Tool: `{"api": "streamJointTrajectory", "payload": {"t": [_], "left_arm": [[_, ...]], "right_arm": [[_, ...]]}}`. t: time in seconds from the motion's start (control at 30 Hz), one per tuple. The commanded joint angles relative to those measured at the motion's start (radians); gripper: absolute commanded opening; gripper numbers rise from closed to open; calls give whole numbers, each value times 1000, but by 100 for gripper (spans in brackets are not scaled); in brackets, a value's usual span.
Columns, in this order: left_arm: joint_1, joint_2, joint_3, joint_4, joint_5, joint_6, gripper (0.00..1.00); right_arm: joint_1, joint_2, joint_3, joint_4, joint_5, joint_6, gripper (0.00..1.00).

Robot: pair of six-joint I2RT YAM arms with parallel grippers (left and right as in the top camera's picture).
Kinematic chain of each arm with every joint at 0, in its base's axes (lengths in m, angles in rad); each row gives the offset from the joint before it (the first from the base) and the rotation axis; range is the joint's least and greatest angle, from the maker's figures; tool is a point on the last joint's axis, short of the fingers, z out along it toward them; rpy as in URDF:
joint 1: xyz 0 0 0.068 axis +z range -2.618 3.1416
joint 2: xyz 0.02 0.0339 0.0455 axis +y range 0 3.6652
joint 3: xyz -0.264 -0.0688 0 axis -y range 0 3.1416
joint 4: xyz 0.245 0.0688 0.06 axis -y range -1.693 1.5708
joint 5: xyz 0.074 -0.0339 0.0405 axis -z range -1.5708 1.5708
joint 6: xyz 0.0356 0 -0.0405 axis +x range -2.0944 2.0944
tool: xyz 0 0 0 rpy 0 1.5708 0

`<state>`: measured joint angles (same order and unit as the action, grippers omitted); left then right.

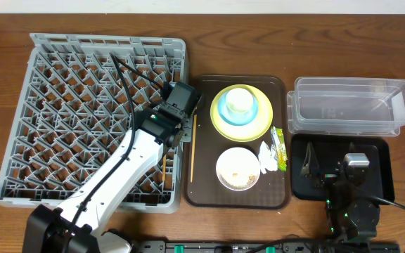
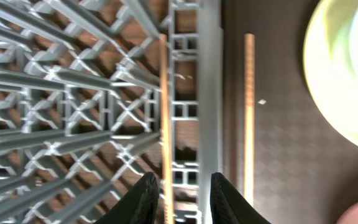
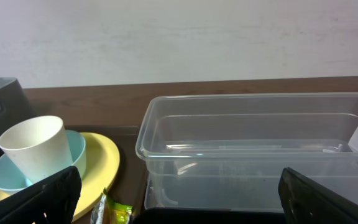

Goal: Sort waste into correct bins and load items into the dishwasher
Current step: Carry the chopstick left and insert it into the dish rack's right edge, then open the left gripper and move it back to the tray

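Observation:
My left gripper (image 1: 179,133) hangs over the right wall of the grey dishwasher rack (image 1: 107,41), jaws a little apart. In the left wrist view one wooden chopstick (image 2: 163,93) lies inside the rack along that wall (image 2: 207,93), in the gap between the fingers (image 2: 145,199). The other chopstick (image 1: 193,151) lies on the brown tray's left edge. A white cup (image 1: 240,100) stands in a light blue bowl (image 1: 225,112) on the yellow plate (image 1: 259,126). The white bowl (image 1: 238,169) holds rice scraps. My right gripper (image 1: 329,165) is wide open over the black tray (image 1: 382,176).
A crumpled napkin (image 1: 267,158) and a green-yellow sachet (image 1: 280,147) lie on the brown serving tray (image 1: 206,140), right of the white bowl. The clear tub (image 1: 350,105) stands behind the black tray, directly ahead of the right gripper (image 3: 185,205).

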<state>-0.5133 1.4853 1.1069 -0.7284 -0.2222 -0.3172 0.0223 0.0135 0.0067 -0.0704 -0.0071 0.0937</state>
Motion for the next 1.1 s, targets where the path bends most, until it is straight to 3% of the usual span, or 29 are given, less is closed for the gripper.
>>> {"api": "streamJointTrajectory", "payload": {"t": [0.0,0.27,0.47,0.6,0.77,0.87,1.07], "left_arm": [[-21,-32,17,-9,121,-36,29],[-122,-23,10,-23,154,-93,8],[-185,26,10,-21,66,-160,9],[-193,82,10,-6,15,-171,14],[-193,169,10,28,14,-171,17],[-190,222,10,33,11,-171,27],[-190,277,10,51,11,-171,27]], "right_arm": [[4,-2,-1,-5,-1,-13,99],[4,-2,-1,-5,-1,-13,99],[4,-2,-1,-5,0,-13,99],[4,-2,-1,-5,0,-13,99],[4,-2,-1,-5,-1,-13,99],[4,-2,-1,-5,0,-13,99],[4,-2,-1,-5,-1,-13,99]]}}
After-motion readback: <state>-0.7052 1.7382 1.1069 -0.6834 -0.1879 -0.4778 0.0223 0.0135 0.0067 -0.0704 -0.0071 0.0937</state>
